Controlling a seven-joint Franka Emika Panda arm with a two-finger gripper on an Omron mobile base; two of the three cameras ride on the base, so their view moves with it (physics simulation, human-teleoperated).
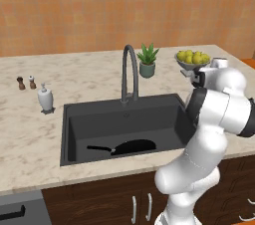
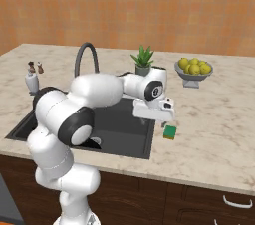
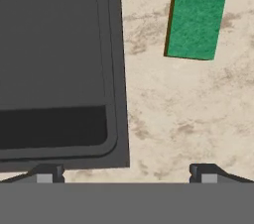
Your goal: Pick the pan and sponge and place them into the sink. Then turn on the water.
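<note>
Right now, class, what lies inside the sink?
Inside the sink lies the black pan, handle pointing left. The robot arm covers the basin's right end, so anything there cannot be seen.

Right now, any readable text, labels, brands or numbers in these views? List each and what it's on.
None. No words, numbers or signs can be read on anything here.
The soap bottle, the sponge, the fruit bowl, the faucet and the sink are all plain, with no print or label.

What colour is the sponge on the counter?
The sponge is green on top, with a darker brownish side; the hand view shows it best.
</note>
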